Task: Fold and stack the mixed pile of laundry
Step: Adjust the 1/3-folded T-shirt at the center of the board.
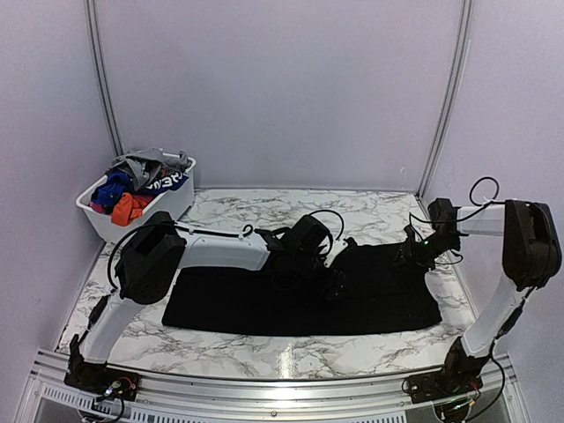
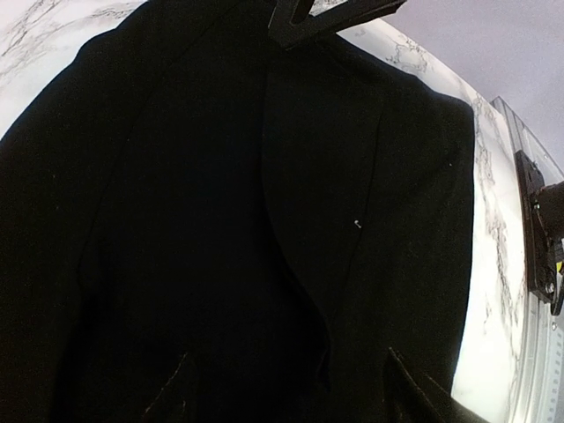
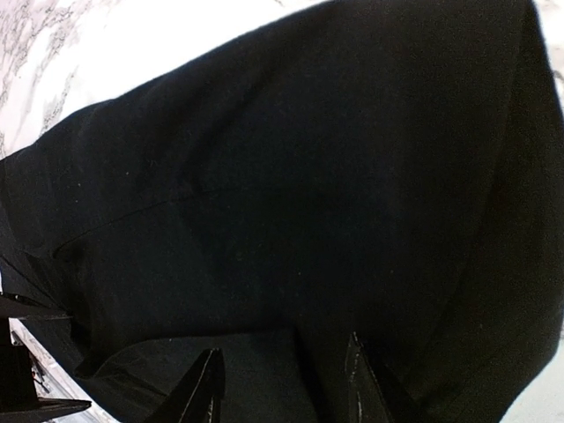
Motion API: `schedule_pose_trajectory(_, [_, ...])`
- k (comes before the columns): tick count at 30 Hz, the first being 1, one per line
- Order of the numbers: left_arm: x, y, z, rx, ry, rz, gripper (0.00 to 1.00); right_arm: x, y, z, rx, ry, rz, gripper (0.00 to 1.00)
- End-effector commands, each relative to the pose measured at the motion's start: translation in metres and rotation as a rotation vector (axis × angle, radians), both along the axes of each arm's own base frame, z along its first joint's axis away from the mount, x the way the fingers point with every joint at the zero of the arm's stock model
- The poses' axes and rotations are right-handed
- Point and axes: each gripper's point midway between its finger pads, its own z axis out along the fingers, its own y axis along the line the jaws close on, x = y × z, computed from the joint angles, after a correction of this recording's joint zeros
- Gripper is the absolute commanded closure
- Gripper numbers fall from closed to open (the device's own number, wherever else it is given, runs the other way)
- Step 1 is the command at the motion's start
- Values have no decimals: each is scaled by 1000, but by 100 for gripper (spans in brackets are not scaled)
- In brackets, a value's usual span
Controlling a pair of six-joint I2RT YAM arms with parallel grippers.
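Note:
A large black garment (image 1: 300,304) lies spread flat across the marble table (image 1: 220,348). My left gripper (image 1: 333,284) hovers low over its middle. In the left wrist view the fingers are apart over a fold edge of the black cloth (image 2: 176,176), with the gripper (image 2: 291,388) holding nothing. My right gripper (image 1: 411,254) is over the garment's far right corner. It is open (image 3: 284,388), fingers apart just above the black cloth (image 3: 308,176). The rest of the laundry pile (image 1: 137,185), with grey, blue and orange-red pieces, sits in the basket.
The white plastic basket (image 1: 97,211) stands at the back left corner of the table. A metal rail (image 1: 264,397) runs along the near edge, with both arm bases on it. Purple walls close in the back and sides.

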Motion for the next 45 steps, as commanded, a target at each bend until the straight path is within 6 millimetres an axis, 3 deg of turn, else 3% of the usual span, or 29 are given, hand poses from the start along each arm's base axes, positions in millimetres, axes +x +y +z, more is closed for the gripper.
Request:
schedule_pose_trajectory(1, [3, -14, 3, -37, -8, 13, 29, 21, 5, 8, 21, -58, 29, 58])
schedule_pose_trajectory(9, [1, -14, -9, -28, 17, 12, 40, 13, 13, 0, 25, -30, 51, 62])
schedule_pose_trajectory(15, [0, -13, -14, -20, 24, 11, 42, 5, 21, -3, 29, -2, 75, 65])
schedule_pose_trajectory(23, [0, -14, -15, -22, 27, 7, 48, 3, 16, -7, -1, 11, 65, 70])
schedule_pose_trajectory(36, [0, -15, -15, -28, 33, 7, 73, -4, 14, -12, -12, 42, 61, 83])
schedule_pose_trajectory(40, [-1, -16, -12, -35, 34, 4, 88, -2, 16, -3, -3, 29, 72, 100])
schedule_pose_trajectory(43, [-1, -17, -7, -41, 28, 1, 100, -4, 17, 6, 1, 19, 69, 100])
schedule_pose_trajectory(45, [0, -16, -3, -43, 19, 3, 100, -7, 16, 13, -1, 12, 62, 100])
